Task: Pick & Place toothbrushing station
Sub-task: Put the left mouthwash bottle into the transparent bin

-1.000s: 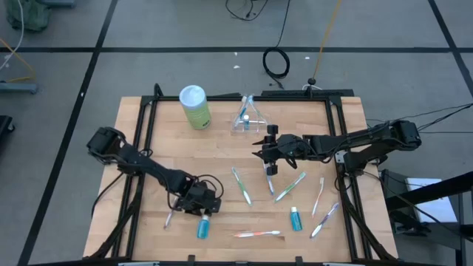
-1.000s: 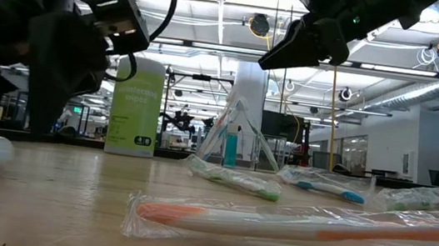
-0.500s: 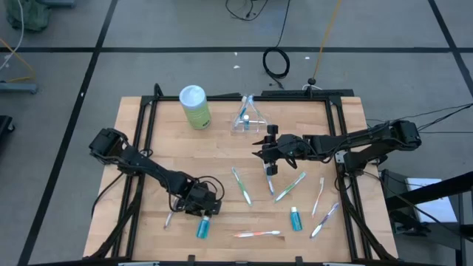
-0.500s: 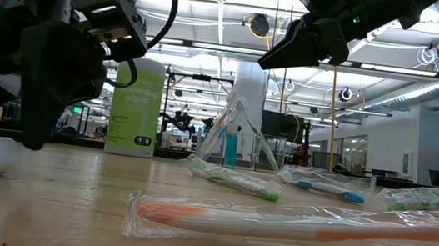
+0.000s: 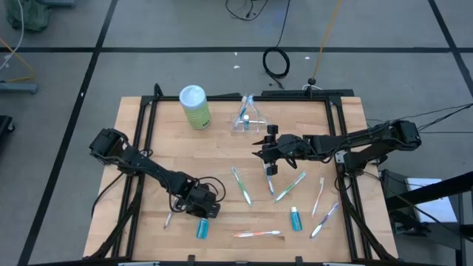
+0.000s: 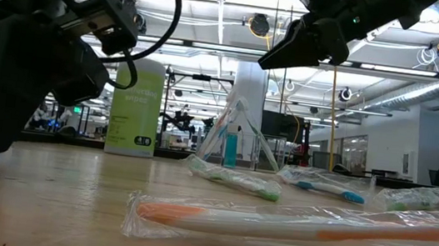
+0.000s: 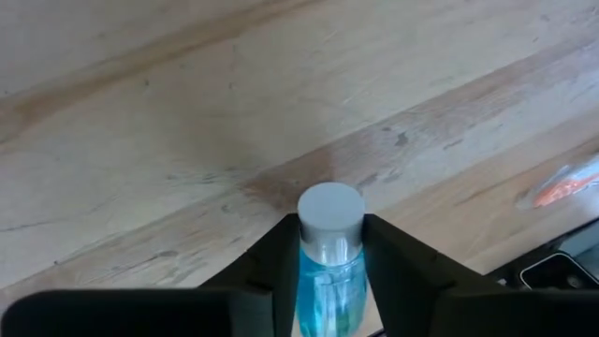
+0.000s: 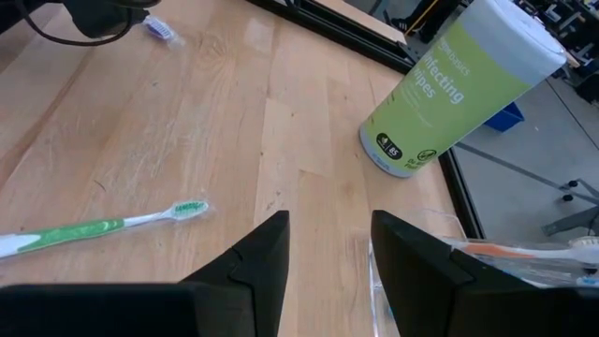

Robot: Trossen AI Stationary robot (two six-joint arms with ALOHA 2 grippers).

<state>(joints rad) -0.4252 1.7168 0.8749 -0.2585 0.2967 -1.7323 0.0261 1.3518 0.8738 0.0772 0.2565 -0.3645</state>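
Left gripper [image 5: 202, 216] is down at the table's [image 5: 177, 151] seven o'clock, fingers [image 7: 271, 267] pinching a small blue tube [image 7: 328, 262] just below its grey cap. Right gripper [image 5: 261, 153] hovers near centre, fingers spread, nothing between them. The clear plastic holder [image 5: 245, 117] sits at twelve o'clock, beside a green wipes canister [image 5: 194, 106].

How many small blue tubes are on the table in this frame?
3. The front-left tube lies between the left gripper's fingers. The front-right tube lies free among toothbrushes. The third tube stands inside the clear holder at the back. None seems hidden.
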